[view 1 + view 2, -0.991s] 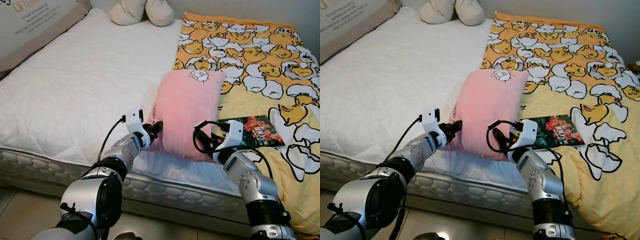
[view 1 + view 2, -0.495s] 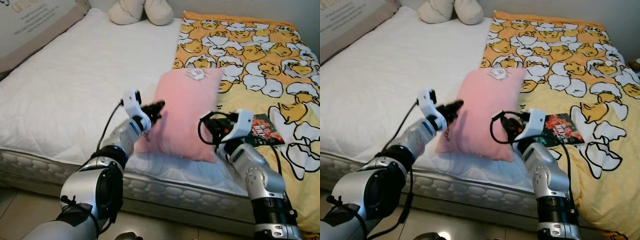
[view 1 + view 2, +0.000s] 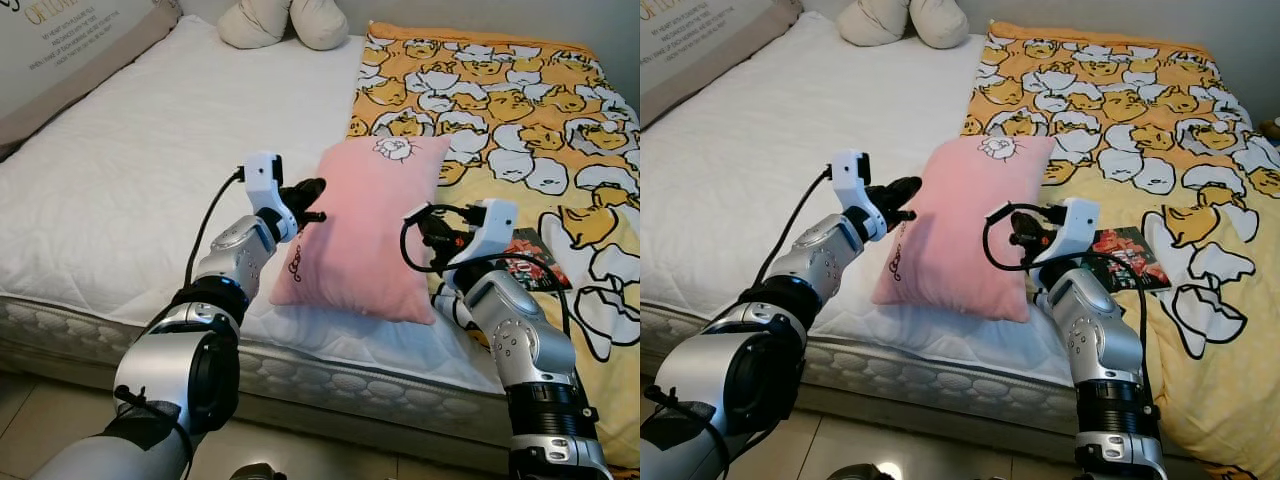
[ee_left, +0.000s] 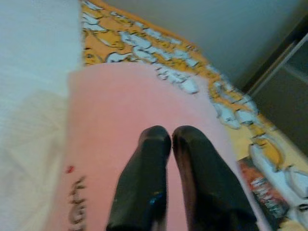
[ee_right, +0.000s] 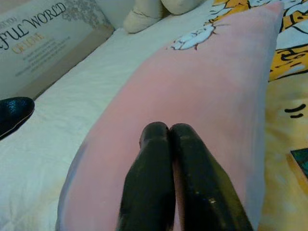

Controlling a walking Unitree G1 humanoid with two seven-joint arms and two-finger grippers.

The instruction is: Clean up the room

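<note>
Well, pillow [image 3: 370, 230] (pink) on bed [image 3: 150, 170].

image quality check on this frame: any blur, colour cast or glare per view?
Both eye views: sharp, evenly lit, no glare; soft shadow under the pink rectangular plush pillow on the white quilted mattress. Left wrist view: soft and blue-green in cast, the left hand out of focus. Right wrist view: right hand blurred up close, the box lettering behind it readable.

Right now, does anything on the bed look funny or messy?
Yes. The pink pillow sits crooked at the bed's middle, not held by the left pincer or right pincer, both shut. A magazine lies loose on the yellow blanket.
</note>
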